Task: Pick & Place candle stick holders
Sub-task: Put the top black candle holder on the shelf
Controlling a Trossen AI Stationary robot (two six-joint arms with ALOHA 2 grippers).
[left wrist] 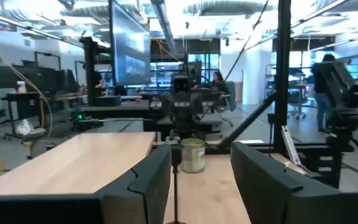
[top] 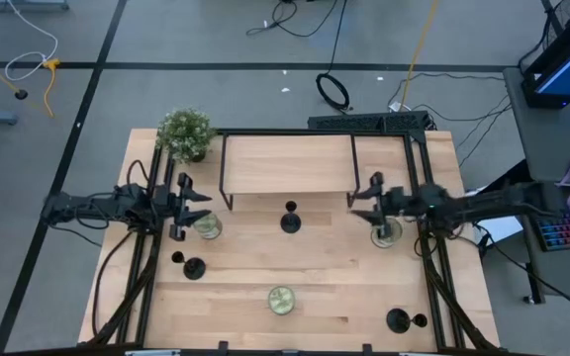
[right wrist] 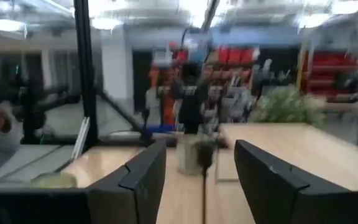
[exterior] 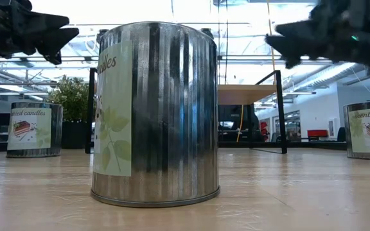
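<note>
- Black centre candle stick holder (top: 290, 220) stands upright on the wooden table (top: 344, 287), just near of the raised shelf (top: 287, 163). I see it roughly midway between the two grippers.
- Left gripper (top: 198, 206) hovers at the left side of the table over a tin candle (top: 207, 226). Its fingers are part open with nothing between them. In the left wrist view the stem (left wrist: 176, 180) rises in the gap between its fingers, so I judge the holder sits straight ahead of that gripper.
- Right gripper (top: 359, 197) hovers at the right side over another tin candle (top: 386, 234), also part open and empty. Its wrist view shows the same holder (right wrist: 204, 157) between its fingers, blurred.
- Long axis of the holder is vertical. Both grippers face it horizontally, so I'd expect a side-on grasp on the stem, not a top-down one.
- Distance looks close to even from above. I can't call a clear nearer arm.
- Second holder (top: 194, 267) stands near and left, just near of the left gripper, so I'd give it to the left arm.
- Third holder (top: 398, 319) stands at the near right corner, well apart from the right gripper.
- Third tin (top: 281, 300) sits near centre, blocking most of the low view. Potted plant (top: 185, 133) is at the far left corner.
</note>
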